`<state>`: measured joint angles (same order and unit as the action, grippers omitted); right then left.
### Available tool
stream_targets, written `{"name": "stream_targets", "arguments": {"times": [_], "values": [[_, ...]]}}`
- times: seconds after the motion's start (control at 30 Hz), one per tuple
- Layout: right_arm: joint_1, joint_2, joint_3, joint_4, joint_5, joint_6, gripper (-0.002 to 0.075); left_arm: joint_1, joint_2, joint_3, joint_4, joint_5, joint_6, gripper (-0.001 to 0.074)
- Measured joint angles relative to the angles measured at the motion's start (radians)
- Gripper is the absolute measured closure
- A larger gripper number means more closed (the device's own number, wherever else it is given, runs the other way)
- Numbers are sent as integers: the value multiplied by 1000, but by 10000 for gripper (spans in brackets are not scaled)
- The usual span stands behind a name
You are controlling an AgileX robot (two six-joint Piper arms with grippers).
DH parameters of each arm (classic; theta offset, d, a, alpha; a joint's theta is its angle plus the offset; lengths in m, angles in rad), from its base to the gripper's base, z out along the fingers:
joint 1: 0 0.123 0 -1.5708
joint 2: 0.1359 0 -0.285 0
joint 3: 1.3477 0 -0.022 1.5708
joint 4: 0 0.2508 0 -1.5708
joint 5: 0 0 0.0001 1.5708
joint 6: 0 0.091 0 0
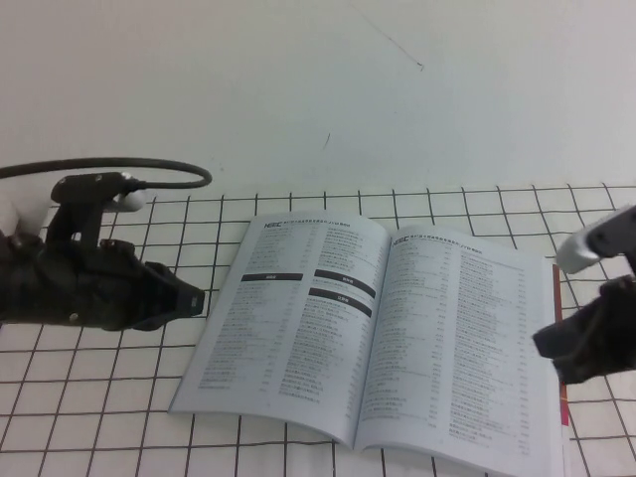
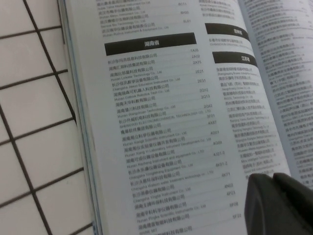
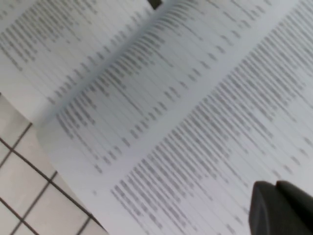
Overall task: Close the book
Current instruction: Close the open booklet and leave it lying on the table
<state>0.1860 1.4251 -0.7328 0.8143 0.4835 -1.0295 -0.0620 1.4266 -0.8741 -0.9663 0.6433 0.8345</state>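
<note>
An open book [image 1: 378, 328] lies flat on the gridded table, both pages covered in small printed lists, a red cover edge showing along its right side. My left gripper [image 1: 197, 299] hovers just left of the book's left page edge, fingers pressed together with nothing between them. The left wrist view shows its dark fingertips [image 2: 279, 203] over the left page [image 2: 161, 127]. My right gripper [image 1: 558, 348] sits at the book's right edge, also shut and holding nothing; its fingertips [image 3: 279, 208] show above the right page [image 3: 186, 112].
A white tabletop with a black grid [image 1: 89, 397] surrounds the book. A black cable [image 1: 119, 169] loops over my left arm. The wall beyond the table is plain white.
</note>
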Motion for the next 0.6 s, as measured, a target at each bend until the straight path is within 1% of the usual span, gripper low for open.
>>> {"name": "stream_targets", "arguments": {"times": [0.1, 0.2, 0.33, 0.43, 0.6], "values": [[70, 100, -75, 21, -6, -19, 729, 0, 68, -56, -2, 11, 12, 738], [113, 219, -153, 32, -12, -24, 729, 0, 121, -99, -10, -2, 17, 738], [130, 371, -227, 52, -15, -17, 729, 0, 173, -116, -38, -73, 24, 738], [130, 453, -245, 57, -11, 2, 729, 0, 213, -116, -44, -138, 41, 738], [130, 505, -262, 59, 9, 9, 729, 0, 285, -126, -67, -215, 54, 738]]}}
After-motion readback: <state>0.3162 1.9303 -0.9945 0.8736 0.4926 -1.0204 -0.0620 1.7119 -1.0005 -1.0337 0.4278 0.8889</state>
